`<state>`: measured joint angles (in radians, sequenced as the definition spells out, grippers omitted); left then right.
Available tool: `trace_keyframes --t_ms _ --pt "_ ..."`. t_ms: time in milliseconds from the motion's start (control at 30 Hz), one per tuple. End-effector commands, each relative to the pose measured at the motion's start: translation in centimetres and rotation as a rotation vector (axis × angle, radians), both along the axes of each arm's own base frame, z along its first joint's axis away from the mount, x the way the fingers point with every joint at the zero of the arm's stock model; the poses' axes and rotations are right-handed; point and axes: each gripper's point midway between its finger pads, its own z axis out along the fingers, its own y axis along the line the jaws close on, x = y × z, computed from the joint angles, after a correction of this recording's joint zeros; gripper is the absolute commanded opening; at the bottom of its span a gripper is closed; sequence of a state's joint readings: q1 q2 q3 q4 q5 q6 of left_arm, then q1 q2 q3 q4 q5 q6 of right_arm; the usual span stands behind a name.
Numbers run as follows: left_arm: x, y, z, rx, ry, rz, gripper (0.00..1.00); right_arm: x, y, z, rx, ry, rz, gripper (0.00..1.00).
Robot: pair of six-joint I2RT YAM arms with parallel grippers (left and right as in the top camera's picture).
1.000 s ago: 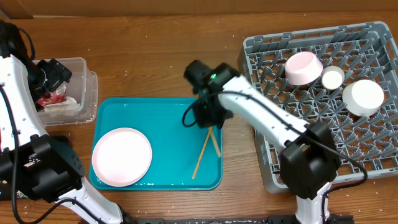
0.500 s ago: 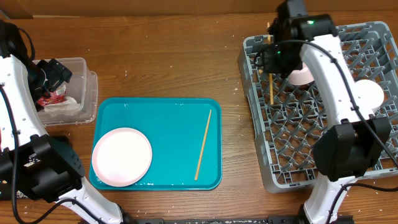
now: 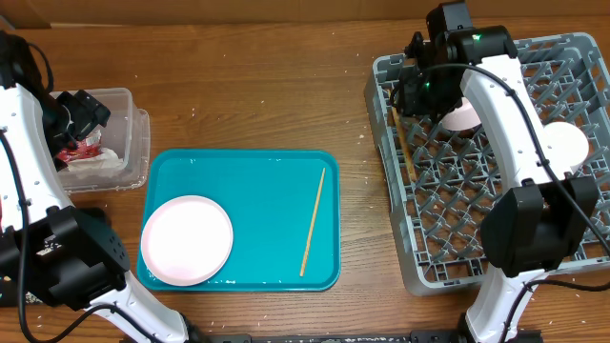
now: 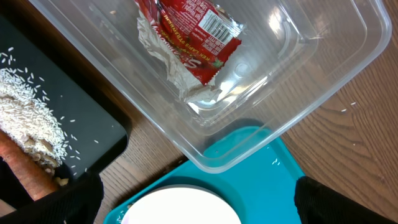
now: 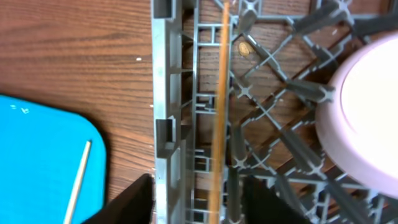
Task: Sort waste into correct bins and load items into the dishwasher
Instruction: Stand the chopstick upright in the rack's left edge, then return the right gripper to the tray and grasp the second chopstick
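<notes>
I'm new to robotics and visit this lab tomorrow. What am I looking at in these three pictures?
Two robot arms work at a wooden table. One picture looks down from above; the other two come from a camera on each wrist. The left gripper hangs open near a clear tub holding a red wrapper, beside a black tray with rice. The right gripper, open and empty, is above the grey dish rack, where one chopstick lies. A second chopstick and a pink plate lie on the teal tray.

Teal tray (image 3: 257, 205) (rounded corners), flat on brown wooden table (image 3: 248, 95)
</notes>
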<state>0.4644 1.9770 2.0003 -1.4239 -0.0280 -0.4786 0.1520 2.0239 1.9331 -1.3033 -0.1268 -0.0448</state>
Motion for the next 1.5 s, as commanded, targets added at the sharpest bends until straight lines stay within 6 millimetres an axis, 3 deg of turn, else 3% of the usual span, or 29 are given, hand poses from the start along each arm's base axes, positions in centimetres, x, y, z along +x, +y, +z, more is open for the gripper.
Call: trace_keyframes --t_ms 0,67,167,267,467,667,800,1033,1333,1467 --pt "0.0 -0.2 0.0 0.005 0.002 -0.006 1.0 -0.6 0.6 -0.1 0.032 0.036 -0.039 0.54" --pt "0.0 -0.2 0.0 0.005 0.002 -0.006 1.0 -1.3 2.0 0.5 0.118 0.064 -0.02 0.58" --pt "0.0 -0.2 0.0 0.005 0.002 -0.006 1.0 -2.7 6.2 2.6 0.363 0.115 0.042 0.63" --pt "0.0 -0.2 0.0 0.005 0.002 -0.006 1.0 -4.2 8.1 2.8 0.387 0.174 0.041 0.63" --pt "0.0 -0.2 0.0 0.005 0.002 -0.006 1.0 -6.7 8.1 -0.8 0.011 0.219 -0.197 0.64" --pt "0.0 -0.2 0.0 0.005 0.002 -0.006 1.0 -10.4 13.7 -3.9 -0.041 0.246 -0.191 0.63" --pt "0.0 -0.2 0.0 0.005 0.002 -0.006 1.0 -13.4 16.3 -6.8 -0.062 0.281 -0.216 0.6" --pt "0.0 -0.2 0.0 0.005 0.002 -0.006 1.0 -15.8 18.2 -10.3 -0.048 0.303 -0.201 0.52" --pt "0.1 -0.2 0.0 0.005 0.001 -0.006 1.0 -17.5 18.5 -14.7 -0.092 0.345 -0.196 0.51" --pt "0.0 -0.2 0.0 0.005 0.002 -0.006 1.0 -17.2 18.5 -16.1 -0.107 0.345 -0.198 0.39"
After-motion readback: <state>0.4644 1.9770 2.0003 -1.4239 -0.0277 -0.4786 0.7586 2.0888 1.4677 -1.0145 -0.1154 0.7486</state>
